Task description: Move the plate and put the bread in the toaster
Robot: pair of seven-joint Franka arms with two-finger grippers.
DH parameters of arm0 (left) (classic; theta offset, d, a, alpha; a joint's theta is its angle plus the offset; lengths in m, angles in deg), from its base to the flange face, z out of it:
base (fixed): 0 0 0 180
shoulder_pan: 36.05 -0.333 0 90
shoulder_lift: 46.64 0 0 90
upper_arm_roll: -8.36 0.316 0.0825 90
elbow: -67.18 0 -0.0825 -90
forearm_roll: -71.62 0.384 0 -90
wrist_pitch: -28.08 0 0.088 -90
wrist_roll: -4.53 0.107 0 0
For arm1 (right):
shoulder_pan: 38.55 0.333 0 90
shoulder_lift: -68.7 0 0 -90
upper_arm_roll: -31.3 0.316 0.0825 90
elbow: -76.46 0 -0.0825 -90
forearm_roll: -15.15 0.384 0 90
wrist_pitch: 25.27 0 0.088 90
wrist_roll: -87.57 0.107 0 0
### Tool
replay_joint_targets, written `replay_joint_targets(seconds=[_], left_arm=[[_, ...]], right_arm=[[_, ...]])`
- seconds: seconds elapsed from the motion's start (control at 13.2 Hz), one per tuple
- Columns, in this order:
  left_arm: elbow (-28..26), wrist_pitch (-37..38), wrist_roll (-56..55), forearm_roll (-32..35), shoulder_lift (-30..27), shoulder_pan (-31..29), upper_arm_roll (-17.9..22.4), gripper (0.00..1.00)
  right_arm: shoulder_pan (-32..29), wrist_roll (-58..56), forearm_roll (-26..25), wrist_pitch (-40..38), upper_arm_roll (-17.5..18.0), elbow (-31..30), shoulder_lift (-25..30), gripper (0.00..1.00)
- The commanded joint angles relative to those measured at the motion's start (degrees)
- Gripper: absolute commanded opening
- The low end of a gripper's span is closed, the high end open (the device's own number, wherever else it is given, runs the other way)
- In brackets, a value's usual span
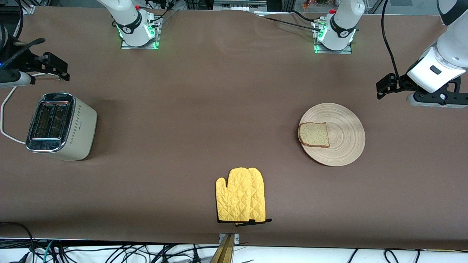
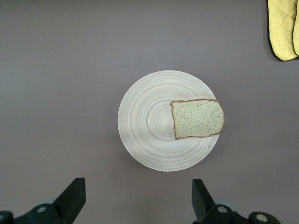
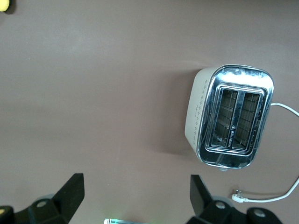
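While the bread (image 1: 313,134) lies on the plate (image 1: 342,146) at the left arm's end of the worktop (image 1: 219,109), well apart from the toaster (image 1: 60,126), both the left gripper (image 2: 138,198) and right gripper (image 3: 135,198) hang spread; the left should grip the plate's bare rim and slide level.

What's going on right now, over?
Left end effector open above plate. Right end effector open near toaster. Bread on plate, untouched. Mitt clear of path.
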State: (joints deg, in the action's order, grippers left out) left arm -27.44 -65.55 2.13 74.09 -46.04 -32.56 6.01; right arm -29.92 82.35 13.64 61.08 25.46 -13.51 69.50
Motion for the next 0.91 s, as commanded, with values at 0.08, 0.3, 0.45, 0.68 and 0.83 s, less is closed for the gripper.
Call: replay_joint_targets(seconds=[0.08,0.3,0.45,0.68,0.83], left_arm=[[0.84,0.54,-0.68,-0.44,0.19,-0.16,-0.30,1.00],[0.84,0.54,-0.68,-0.44,0.19,-0.16,-0.30,1.00],[0.84,0.54,-0.68,-0.44,0.19,-0.16,-0.30,1.00],[0.84,0.54,-0.68,-0.44,0.19,-0.16,-0.30,1.00],[0.84,0.54,-0.68,-0.44,0.19,-0.16,-0.30,1.00]], right_arm=[[-0.10,-0.50,-0.17,-3.11,0.39,0.93,0.69,1.00],[-0.10,-0.67,-0.34,-2.85,0.39,1.72,0.52,1.00],[-0.28,-0.59,0.27,-2.68,0.05,1.72,0.43,1.00],[-0.10,-0.59,0.27,-3.12,0.31,1.72,0.60,1.00],[-0.10,-0.59,0.18,-3.29,0.39,1.72,0.69,1.00]])
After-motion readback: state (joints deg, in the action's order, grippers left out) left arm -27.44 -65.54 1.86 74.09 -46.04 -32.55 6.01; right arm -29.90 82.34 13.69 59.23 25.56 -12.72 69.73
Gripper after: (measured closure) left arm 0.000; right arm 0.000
